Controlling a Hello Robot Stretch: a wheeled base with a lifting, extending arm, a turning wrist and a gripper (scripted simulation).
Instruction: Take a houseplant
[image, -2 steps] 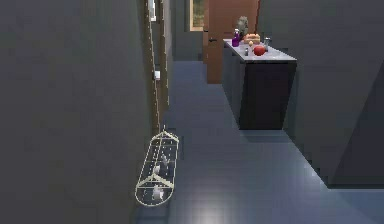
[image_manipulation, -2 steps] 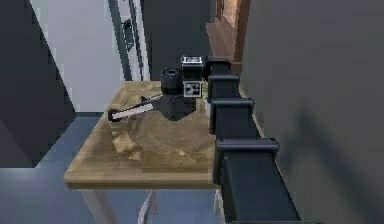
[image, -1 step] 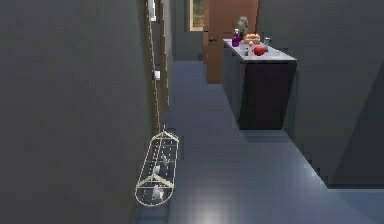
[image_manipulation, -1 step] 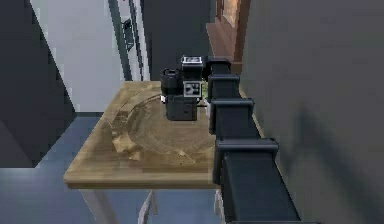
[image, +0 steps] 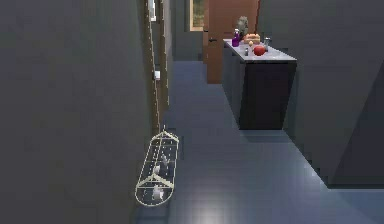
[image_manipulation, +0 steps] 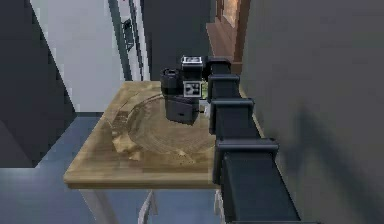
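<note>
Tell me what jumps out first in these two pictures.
In the arm side view, the dark arm reaches out over a wooden table, with the gripper seen against the tabletop. In the forward view, a wire frame lies on the blue floor low in the middle. A dark counter at the upper right carries a red thing.

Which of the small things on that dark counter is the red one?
The low, round blob on the counter, just right of the purple thing, which stands taller and narrower.
</note>
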